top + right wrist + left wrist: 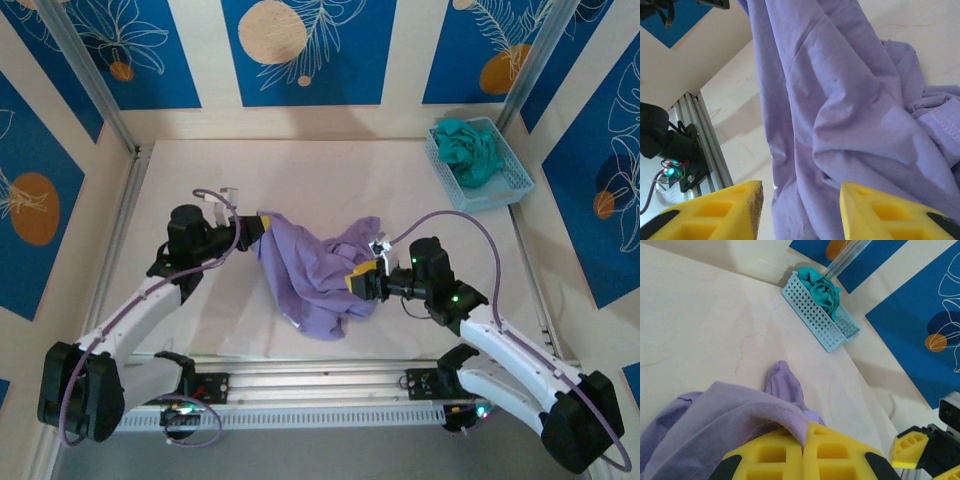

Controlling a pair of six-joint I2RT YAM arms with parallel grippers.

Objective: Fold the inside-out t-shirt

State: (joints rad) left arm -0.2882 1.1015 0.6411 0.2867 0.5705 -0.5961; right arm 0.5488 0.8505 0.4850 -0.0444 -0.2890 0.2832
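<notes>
Treat shirt (310, 275) as light, limp cloth, pinching at hems (left claw (803, 445) clamped on edge, right claw (801, 195) parted).

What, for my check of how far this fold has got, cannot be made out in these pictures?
Label and print of the t-shirt: top view, bunched folds hide them.
Rest of the shirt, left wrist view: cut off by the lower edge and the shut left end effector.
Whether the open right end effector touches cloth: right wrist view, depth unclear.
What the teal garment in the basket is: crumpled, too small.
</notes>
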